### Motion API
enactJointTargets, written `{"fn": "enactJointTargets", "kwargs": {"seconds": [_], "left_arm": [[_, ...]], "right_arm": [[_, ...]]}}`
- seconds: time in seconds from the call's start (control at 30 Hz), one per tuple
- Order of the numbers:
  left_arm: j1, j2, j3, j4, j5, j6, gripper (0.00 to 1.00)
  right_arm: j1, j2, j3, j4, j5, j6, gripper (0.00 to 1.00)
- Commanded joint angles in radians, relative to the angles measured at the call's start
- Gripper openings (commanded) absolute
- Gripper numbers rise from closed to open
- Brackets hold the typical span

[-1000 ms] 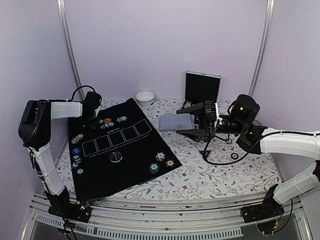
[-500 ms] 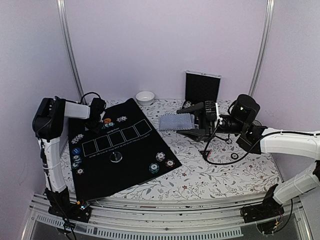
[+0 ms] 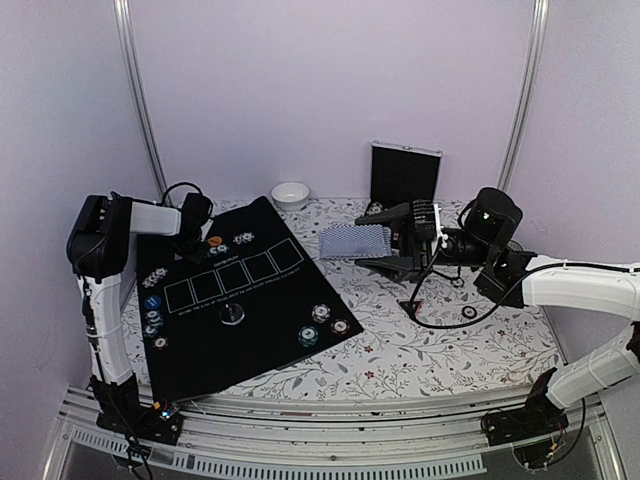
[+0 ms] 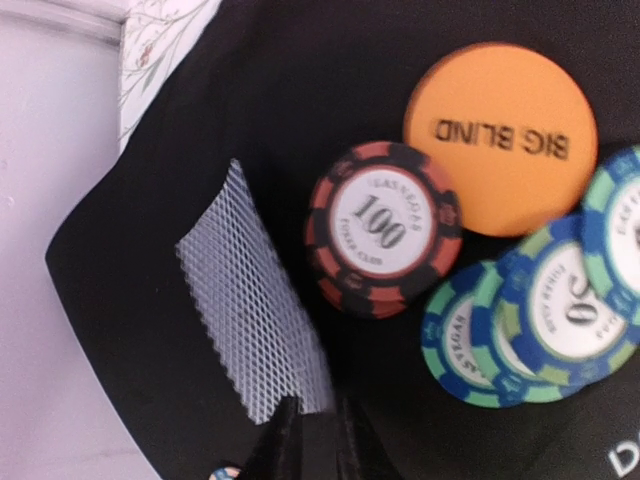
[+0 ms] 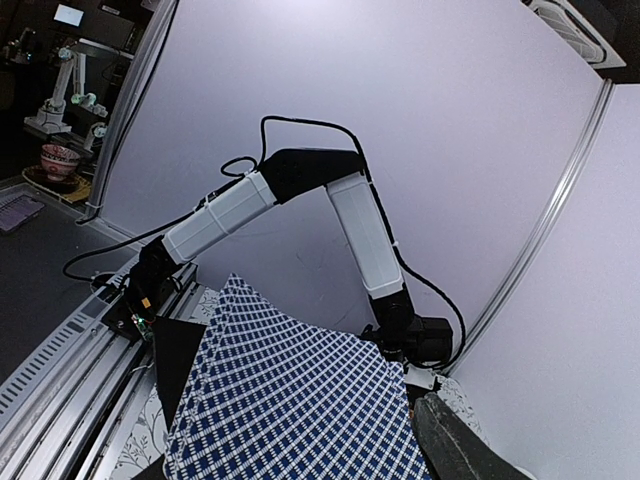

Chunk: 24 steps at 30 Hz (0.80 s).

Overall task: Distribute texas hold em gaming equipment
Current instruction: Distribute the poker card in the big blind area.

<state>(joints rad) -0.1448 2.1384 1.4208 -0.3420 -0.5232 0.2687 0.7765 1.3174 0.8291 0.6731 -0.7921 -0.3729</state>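
Hovering the left end effector [image 3: 190,238] at the mat's [image 3: 250,330] far left corner, tips meeting a card [image 4: 250,330] just beside the chips [image 4: 385,225]; fingers opening slightly. Risking nudging that stack while lifting away. Holding the right end effector [image 3: 405,243] clamped on cards [image 3: 350,242] above the surface [image 3: 430,350]; risking spilling them from a loose pinch.

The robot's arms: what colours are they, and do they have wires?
The left arm and right arm are white tubes with chunky black joints. A thin black cable loops off each one. The left gripper and right gripper are black, with two fingers each.
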Motion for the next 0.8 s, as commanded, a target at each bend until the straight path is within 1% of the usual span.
{"fn": "enactJointTargets", "kwargs": {"seconds": [0.0,0.1,0.27,0.33,0.4,0.5,0.53,0.57,0.7,0.77], "left_arm": [[0.007,0.003,0.025,-0.060,0.053,-0.046,0.27],[0.007,-0.020,0.035,-0.097,0.055,-0.070,0.33],[0.001,-0.104,0.055,-0.175,0.093,-0.120,0.38],[-0.011,-0.157,0.055,-0.196,0.121,-0.140,0.42],[-0.036,-0.245,0.051,-0.207,0.148,-0.152,0.43],[-0.102,-0.376,0.034,-0.174,0.218,-0.146,0.44],[-0.122,-0.430,0.016,-0.144,0.250,-0.126,0.44],[-0.167,-0.483,-0.009,-0.102,0.291,-0.097,0.45],[-0.350,-0.733,-0.152,0.062,0.480,0.114,0.50],[-0.440,-0.835,-0.226,0.111,0.639,0.207,0.51]], "right_arm": [[-0.006,-0.023,-0.001,0.011,-0.008,0.017,0.59],[-0.008,-0.022,0.000,0.011,-0.010,0.017,0.59],[-0.008,-0.024,-0.002,0.011,-0.009,0.019,0.59],[-0.008,-0.024,-0.003,0.010,-0.012,0.017,0.59],[-0.007,-0.025,-0.002,0.009,-0.013,0.019,0.59],[-0.008,-0.027,-0.001,0.009,-0.017,0.017,0.59],[-0.008,-0.027,-0.002,0.008,-0.020,0.017,0.59],[-0.007,-0.027,-0.001,0.007,-0.023,0.017,0.59],[-0.009,-0.025,-0.002,0.009,-0.039,0.026,0.59],[-0.009,-0.024,-0.002,0.011,-0.040,0.028,0.59]]}}
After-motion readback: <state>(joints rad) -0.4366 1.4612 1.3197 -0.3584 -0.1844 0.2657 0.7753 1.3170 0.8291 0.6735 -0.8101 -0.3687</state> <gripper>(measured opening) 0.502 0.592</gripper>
